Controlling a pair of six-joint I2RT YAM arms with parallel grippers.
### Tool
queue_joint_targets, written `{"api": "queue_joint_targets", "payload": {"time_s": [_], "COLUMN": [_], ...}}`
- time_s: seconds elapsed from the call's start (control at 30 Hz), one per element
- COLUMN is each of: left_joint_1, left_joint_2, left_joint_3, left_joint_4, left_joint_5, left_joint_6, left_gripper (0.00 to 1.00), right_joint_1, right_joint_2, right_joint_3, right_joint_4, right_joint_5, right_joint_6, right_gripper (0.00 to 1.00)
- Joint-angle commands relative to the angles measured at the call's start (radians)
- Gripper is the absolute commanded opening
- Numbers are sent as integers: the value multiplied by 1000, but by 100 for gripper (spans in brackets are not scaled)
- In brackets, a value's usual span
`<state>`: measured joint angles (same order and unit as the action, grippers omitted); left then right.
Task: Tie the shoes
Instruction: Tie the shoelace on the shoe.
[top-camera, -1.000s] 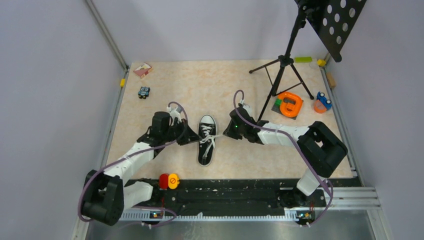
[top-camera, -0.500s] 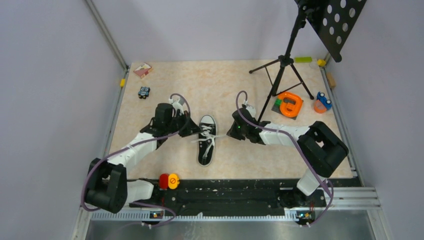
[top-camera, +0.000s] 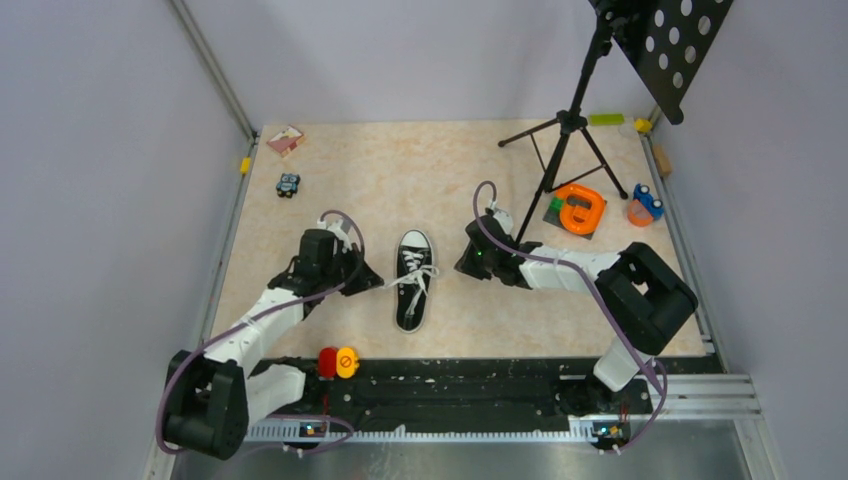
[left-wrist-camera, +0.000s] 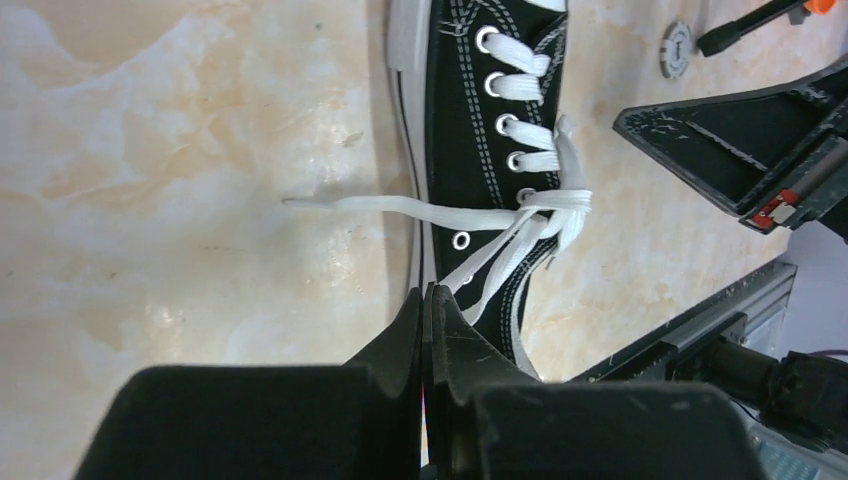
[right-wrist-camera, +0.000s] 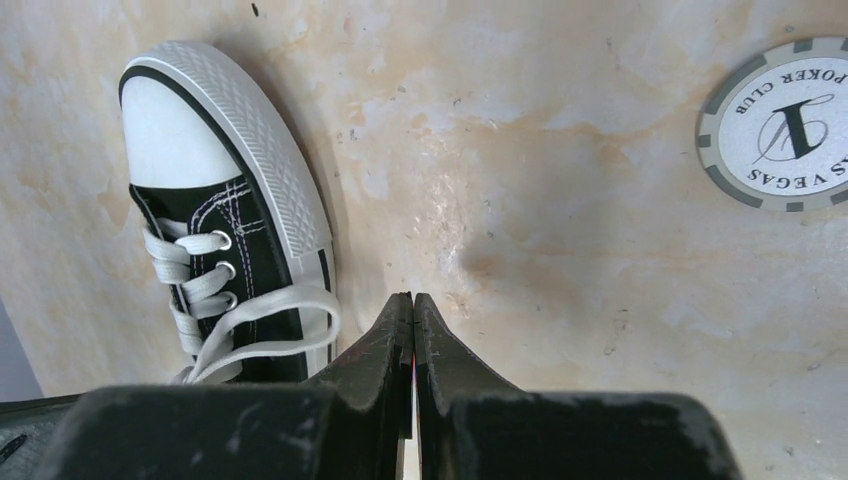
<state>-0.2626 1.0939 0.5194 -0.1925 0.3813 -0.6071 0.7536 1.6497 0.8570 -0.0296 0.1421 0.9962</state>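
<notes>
Marbled tabletop (top-camera: 420, 170) | sneaker (top-camera: 413, 282) toe points far | long axis near-to-far

White arms (top-camera: 262, 318), purple cables (top-camera: 478, 186), black wedge-shaped tools (left-wrist-camera: 424, 292) (right-wrist-camera: 412, 300).

**Camera set: one fixed overhead, two wrist-mounted.**
Top external: high above and behind the arm bases, angled down and forward, far off, taking in the whole table (top-camera: 400, 170). Left wrist: low and close, looking past the left gripper (left-wrist-camera: 428, 290) at the sneaker (left-wrist-camera: 480, 150) from the left arm's side. Right wrist: close, looking down past the right gripper (right-wrist-camera: 413, 297) at the tabletop beside the toe cap. All three views share the sneaker; both wrist views include the poker chip (right-wrist-camera: 785, 125).
</notes>
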Motion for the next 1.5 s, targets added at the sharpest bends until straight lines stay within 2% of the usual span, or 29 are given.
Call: {"api": "queue_joint_targets", "payload": {"time_s": [0.0, 0.17, 0.27, 0.37, 0.47, 0.53, 0.6, 0.7, 0.8, 1.0, 1.27, 1.37, 1.47], "left_joint_1": [14, 16, 16, 15, 14, 15, 15, 14, 15, 14, 14, 14, 14], "left_joint_2": [-36, -28, -4, 25, 35, 35, 35, 43, 53, 55, 61, 61, 65], "left_joint_3": [-25, -32, -14, 2, 12, 18, 22, 33, 42, 47, 52, 56, 57], "left_joint_4": [-26, -16, 7, 29, 32, 28, 28, 28, 33, 31, 31, 30, 29], "left_joint_5": [-52, -36, 35, 85, 99, 98, 98, 97, 100, 101, 113, 114, 115], "left_joint_6": [5, 0, 13, 18, 27, 32, 35, 38, 35, 36, 36, 38, 38], "left_gripper": [0, 0, 0, 0, 0, 0, 0, 0, 0, 0, 0, 0, 0], "right_joint_1": [-16, -16, -15, -15, -2, 27, 61, 123, 149, 158, 165, 165, 166], "right_joint_2": [-32, -28, -34, -77, -135, -160, -171, -169, -117, -22, 38, 38, 21], "right_joint_3": [-13, -13, -17, -74, -146, -156, -149, -121, -67, -23, 32, 34, 27], "right_joint_4": [41, 53, 71, 212, 371, 394, 393, 370, 315, 330, 283, 273, 257], "right_joint_5": [19, 12, -3, -61, -134, -137, -176, -204, -226, -269, -214, -201, -176], "right_joint_6": [-9, -7, -11, -41, -87, -134, -195, -278, -311, -314, -323, -327, -330], "right_gripper": [0, 0, 0, 0, 30, 44, 50, 53, 52, 49, 44, 33, 3]}}
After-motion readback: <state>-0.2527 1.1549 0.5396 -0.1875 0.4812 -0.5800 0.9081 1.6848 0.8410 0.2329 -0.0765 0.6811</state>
